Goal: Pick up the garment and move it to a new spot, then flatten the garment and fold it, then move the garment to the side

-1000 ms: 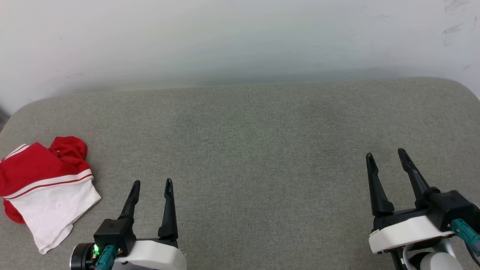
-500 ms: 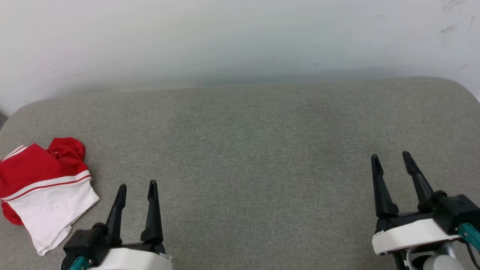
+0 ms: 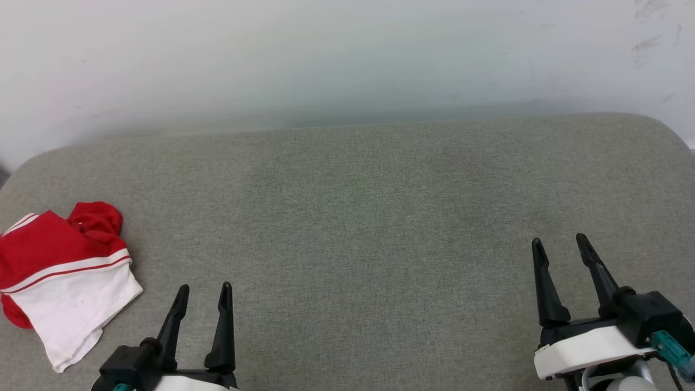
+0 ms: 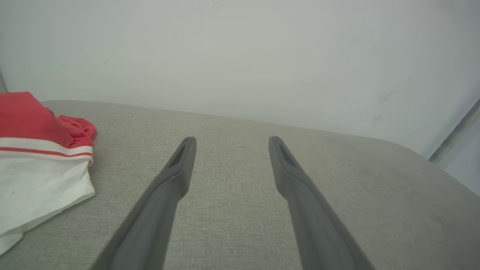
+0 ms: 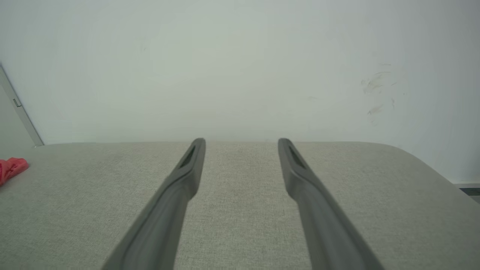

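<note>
Head view: garment (image 3: 59, 271) lies bunched at far left of the grey cushion (image 3: 347, 217). Red part is toward the wall (image 3: 347, 54), white sleeve w/ red-white striped trim toward the robot. Its left side is cut by the frame edge, and folds hide most of its shape. Left gripper (image 3: 205, 287) sits at bottom left, just right of the garment, a gap btwn them, no contact. Fingers point up-frame, spread wide, nothing btwn. Its body is mostly cut by the bottom edge. Right gripper (image 3: 559, 239) is lower right, well apart from the garment. Fingers are wide too, empty, leaning slightly left; the white housing is partly cut off at the bottom.

Left wrist view: left gripper (image 4: 231, 139) is well above the cushion, fingers aimed toward the wall, wide gap, only bare fabric btwn. Garment (image 4: 37, 161) lies left of the left finger, near but apart; red on top, trim, white sleeve below. The frame cuts its left part.

Right wrist view: right gripper (image 5: 242, 140) is level over the cushion, aimed at the wall, fingers wide, holding nothing. Just a small red bit of the garment (image 5: 11, 168) shows at the far left edge, well apart from the fingers; the rest is cut off.
</note>
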